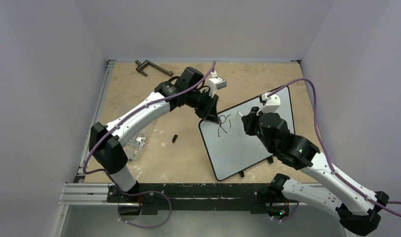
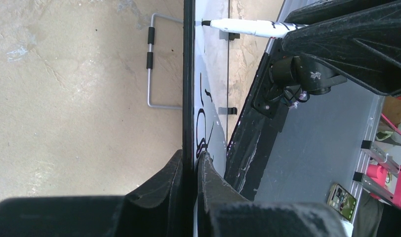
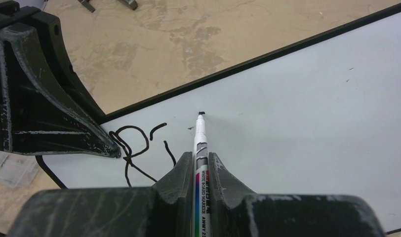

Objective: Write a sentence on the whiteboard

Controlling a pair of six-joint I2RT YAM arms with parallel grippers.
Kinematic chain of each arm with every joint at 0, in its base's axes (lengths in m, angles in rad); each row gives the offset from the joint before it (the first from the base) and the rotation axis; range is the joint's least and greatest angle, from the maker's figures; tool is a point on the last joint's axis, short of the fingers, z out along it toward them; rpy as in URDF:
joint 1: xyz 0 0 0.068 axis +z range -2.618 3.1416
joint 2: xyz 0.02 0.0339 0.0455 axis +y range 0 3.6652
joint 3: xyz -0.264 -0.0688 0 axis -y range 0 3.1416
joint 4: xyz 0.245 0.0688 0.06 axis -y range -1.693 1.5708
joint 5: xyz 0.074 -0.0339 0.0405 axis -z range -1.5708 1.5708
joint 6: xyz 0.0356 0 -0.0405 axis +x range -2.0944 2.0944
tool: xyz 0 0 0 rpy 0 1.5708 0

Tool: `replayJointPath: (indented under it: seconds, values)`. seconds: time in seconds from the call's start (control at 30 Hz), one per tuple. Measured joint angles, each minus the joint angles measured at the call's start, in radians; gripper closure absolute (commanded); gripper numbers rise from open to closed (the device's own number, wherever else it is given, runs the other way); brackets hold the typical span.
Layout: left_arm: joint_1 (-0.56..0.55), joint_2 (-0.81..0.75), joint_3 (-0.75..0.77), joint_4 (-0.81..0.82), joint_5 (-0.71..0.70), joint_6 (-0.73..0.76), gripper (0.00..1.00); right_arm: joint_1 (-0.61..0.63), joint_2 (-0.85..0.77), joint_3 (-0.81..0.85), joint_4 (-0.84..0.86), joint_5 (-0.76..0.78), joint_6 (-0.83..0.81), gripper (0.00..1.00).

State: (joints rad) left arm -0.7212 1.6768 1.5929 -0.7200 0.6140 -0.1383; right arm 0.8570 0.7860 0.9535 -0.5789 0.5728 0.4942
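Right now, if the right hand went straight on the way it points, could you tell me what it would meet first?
The whiteboard: the marker held in the right hand aims at bare board beside the written strokes. Whether its tip already touches is unclear.

White arms [image 1: 139, 111], black joints [image 1: 107, 148] and claws [image 3: 199, 155], purple cables [image 1: 314, 98].

Tan table [image 1: 139, 98] bears the whiteboard [image 1: 238, 143], metal tool [image 1: 147, 67], black cap [image 1: 175, 138], clear plastic [image 1: 137, 143].
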Motion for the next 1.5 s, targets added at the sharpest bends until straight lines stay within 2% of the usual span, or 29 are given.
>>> replayJointPath:
  seconds: [0.8, 1.5]
  values:
    - [0.001, 0.0, -0.003, 0.0, -0.006, -0.001, 1.0, 0.0, -0.063, -0.083, 0.035, -0.115, 0.021, 1.0]
    - [0.001, 0.0, -0.004, -0.001, -0.01, -0.001, 1.0, 0.0, -0.066, -0.089, -0.085, -0.04, 0.109, 1.0]
